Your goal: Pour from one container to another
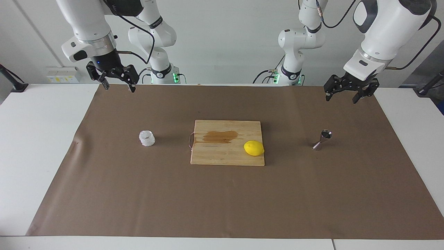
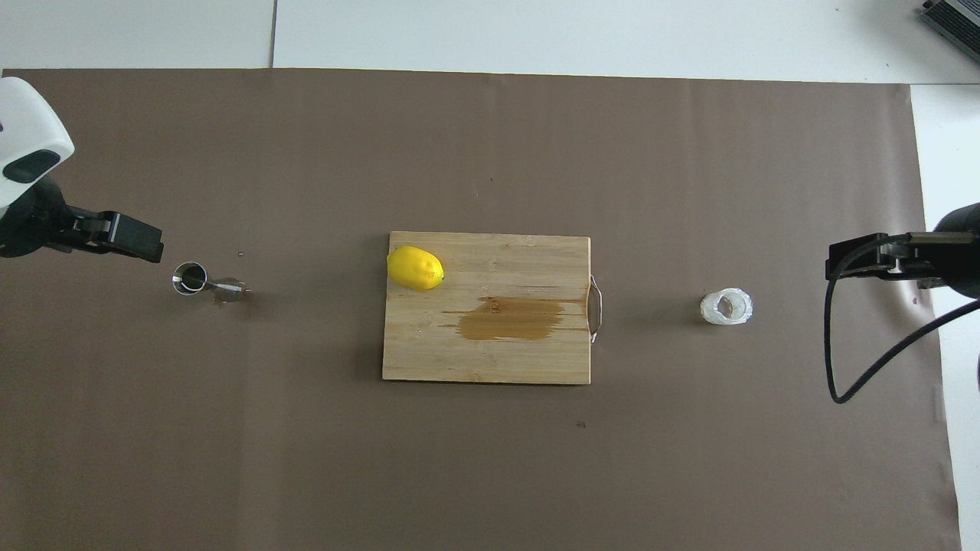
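Note:
The whitish, bumpy cup [image 1: 146, 138] [image 2: 726, 306] stands upright on the brown mat toward the right arm's end of the table. The small shiny metal jigger [image 1: 323, 139] [image 2: 200, 280] stands on the mat toward the left arm's end, its dark mouth up. My right gripper [image 1: 119, 87] hangs open and empty, high over the mat's right part, well apart from the cup. My left gripper [image 1: 341, 100] hangs the same way, open and empty, raised over the mat and clear of the jigger.
A wooden cutting board [image 1: 215, 156] [image 2: 490, 360] with a dark wet stain and a metal handle lies mid-mat between the two containers. A yellow lemon [image 1: 253, 148] [image 2: 415, 268] rests on the board's corner toward the jigger. A black cable [image 2: 842, 383] loops from the right arm.

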`<state>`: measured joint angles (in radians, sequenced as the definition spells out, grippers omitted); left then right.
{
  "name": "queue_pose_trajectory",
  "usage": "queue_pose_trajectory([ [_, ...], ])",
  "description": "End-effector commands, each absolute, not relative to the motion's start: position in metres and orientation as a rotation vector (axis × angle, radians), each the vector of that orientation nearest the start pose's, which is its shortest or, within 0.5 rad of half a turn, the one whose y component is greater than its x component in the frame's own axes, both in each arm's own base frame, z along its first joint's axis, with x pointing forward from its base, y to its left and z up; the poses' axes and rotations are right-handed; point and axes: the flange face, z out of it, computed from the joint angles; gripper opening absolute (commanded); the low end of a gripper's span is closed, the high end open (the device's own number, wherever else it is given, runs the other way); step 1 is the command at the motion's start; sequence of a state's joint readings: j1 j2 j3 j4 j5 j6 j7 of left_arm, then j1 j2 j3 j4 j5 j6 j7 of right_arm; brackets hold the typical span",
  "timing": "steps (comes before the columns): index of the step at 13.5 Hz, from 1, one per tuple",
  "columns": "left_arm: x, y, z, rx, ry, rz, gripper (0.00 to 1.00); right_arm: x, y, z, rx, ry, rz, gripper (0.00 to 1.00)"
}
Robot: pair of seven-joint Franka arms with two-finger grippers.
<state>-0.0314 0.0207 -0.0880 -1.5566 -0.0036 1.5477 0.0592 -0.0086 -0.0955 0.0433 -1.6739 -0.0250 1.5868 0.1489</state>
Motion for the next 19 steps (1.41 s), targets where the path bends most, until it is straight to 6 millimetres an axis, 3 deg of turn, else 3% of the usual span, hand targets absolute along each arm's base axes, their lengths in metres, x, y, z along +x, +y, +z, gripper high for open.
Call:
queue_pose_trajectory([
  [1, 0.553, -0.063, 0.622, -3.130, 0.270, 0.046, 1.00, 0.522, 0.014, 0.633, -3.157, 0.168, -0.007, 1.00],
  [5, 0.554, -0.062, 0.617, -3.133, 0.251, 0.060, 1.00, 0.522, 0.014, 0.633, -3.157, 0.168, -0.007, 1.00],
  [19, 0.553, -0.009, 0.606, -3.281, -0.057, 0.153, 1.00, 0.522, 0.014, 0.633, -3.157, 0.168, -0.007, 1.00],
])
